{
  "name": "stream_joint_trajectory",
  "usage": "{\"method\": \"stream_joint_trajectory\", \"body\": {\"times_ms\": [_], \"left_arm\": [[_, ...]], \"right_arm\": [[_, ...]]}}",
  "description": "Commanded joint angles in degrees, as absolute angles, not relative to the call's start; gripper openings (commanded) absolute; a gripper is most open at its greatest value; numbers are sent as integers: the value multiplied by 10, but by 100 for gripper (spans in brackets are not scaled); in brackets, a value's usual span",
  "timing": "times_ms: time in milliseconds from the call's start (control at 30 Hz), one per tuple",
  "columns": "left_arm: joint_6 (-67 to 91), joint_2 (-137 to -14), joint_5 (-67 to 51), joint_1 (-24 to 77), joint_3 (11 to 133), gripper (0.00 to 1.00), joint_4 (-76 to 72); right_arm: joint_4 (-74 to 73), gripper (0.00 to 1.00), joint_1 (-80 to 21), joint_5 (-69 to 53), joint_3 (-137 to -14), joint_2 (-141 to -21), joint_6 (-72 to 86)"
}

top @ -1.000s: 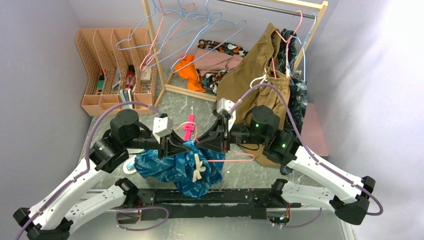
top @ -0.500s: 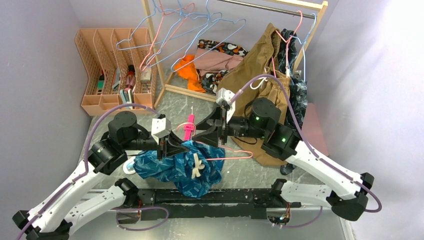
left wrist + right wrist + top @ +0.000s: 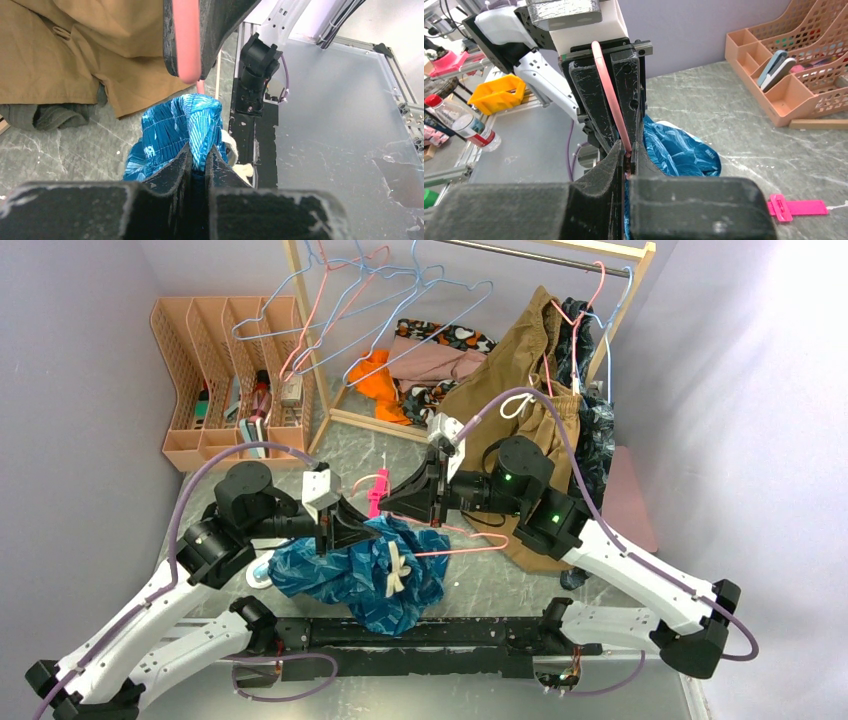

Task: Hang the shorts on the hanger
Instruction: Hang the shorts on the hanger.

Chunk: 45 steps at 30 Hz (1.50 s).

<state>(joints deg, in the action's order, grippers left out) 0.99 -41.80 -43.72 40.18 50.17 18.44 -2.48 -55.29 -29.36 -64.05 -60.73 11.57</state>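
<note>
Grips bunched shorts in closed left pincer — pinches hanger wire in closed right pincer, just beside the shorts.

The teal leaf-print shorts hang bunched from the left pincer, cream drawstring showing; the thin pink wire hanger tilts at their right side.

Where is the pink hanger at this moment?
The pink hanger is mid-table in the top view, pinched in the right claw, directly beside the teal shorts that the left claw grips.
</note>
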Motion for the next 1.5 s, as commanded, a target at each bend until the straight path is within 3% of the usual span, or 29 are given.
{"method": "stream_joint_trajectory", "body": {"times_ms": [0,433,600,800,1000,1133,1233,1467], "left_arm": [[36,-421,-453,402,528,8,118],[67,-432,-470,403,543,23,75],[71,-454,-492,402,539,21,77],[78,-481,-506,403,538,25,83],[85,-493,-513,402,529,40,76],[88,-499,-522,402,522,32,71],[92,-500,-528,402,516,9,62],[85,-476,-482,402,507,7,57]], "right_arm": [[39,0,-553,-282,-625,-595,134],[83,0,-553,-272,-594,-583,149],[103,0,-553,-277,-583,-578,161],[113,0,-553,-284,-580,-577,166],[127,0,-553,-288,-577,-574,170],[140,0,-553,-292,-577,-571,173],[146,0,-553,-294,-578,-572,175],[133,0,-553,-287,-577,-571,171]]}}
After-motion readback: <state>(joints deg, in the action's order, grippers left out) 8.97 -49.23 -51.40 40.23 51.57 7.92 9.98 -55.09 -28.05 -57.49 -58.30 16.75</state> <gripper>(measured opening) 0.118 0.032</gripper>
